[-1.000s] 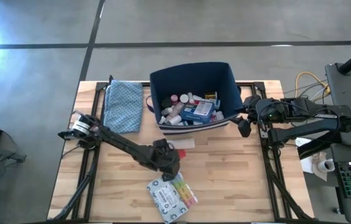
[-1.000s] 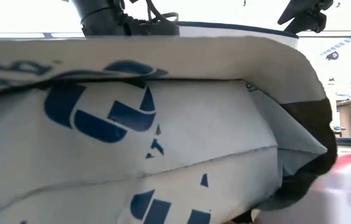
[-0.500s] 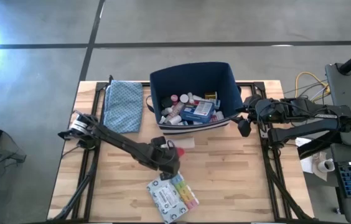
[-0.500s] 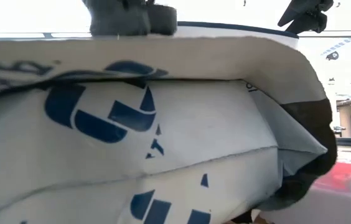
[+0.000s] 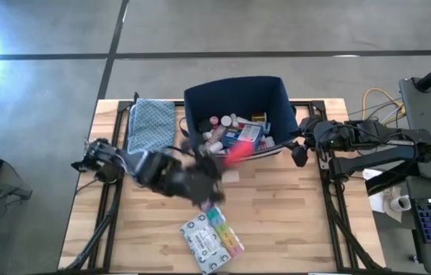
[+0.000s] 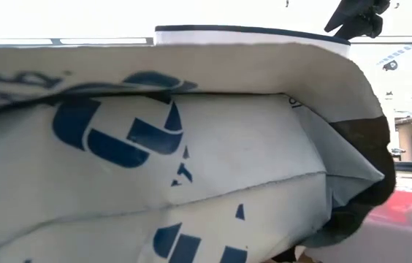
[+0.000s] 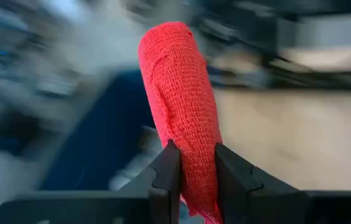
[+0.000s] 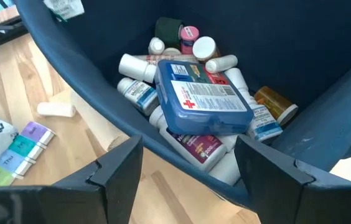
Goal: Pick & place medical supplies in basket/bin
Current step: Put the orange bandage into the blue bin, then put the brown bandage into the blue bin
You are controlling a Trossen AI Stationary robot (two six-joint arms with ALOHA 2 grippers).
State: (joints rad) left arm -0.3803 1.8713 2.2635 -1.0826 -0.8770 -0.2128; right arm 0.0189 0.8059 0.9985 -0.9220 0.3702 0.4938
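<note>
L gripper (image 7: pixel 191 165): clamped on a red gauze-wrap roll (image 7: pixel 180 106), fingers (image 7: pixel 167 177) pinching its lower end, roll standing up out of the jaws. In the high view you see the L arm as a smear over the table (image 5: pixel 292 229), just in front of the bin's near wall; the red roll (image 5: pixel 236 153) shows at the bin's near rim.

Bin (image 5: pixel 234 92): navy fabric, at the far-centre of the table, white stripe along its base. Inside, per R wrist view: blue red-cross pouch (image 8: pixel 203 96) lying on top of the pile, white bottles (image 8: pixel 137 67) beside and under it, orange bottle (image 8: pixel 274 102) against the wall, a dark green roll (image 8: pixel 168 28) and a pink-capped item (image 8: pixel 190 33) at the far side.

R gripper (image 8: pixel 188 162): parked at the bin's right-hand corner, fingers apart w/ nothing between them, looking down over the rim into the bin. In the high view it (image 5: pixel 301 155) sits just beside the bin, on the table's right edge.

Still on the table, near edge: grey-white flat packet (image 5: pixel 200 238) w/ multicoloured pill organiser (image 5: pixel 225 234) touching its side. Small white item (image 8: pixel 55 109) on the wood in front of the bin. Blue patterned cloth (image 5: pixel 151 128) lies left of the bin.

Low view: almost fully blocked by the packet (image 6: pixel 155 161) right at the lens; bin top edge (image 6: pixel 250 33) peeks above it. You can see only the R gripper from there, at the upper right.
</note>
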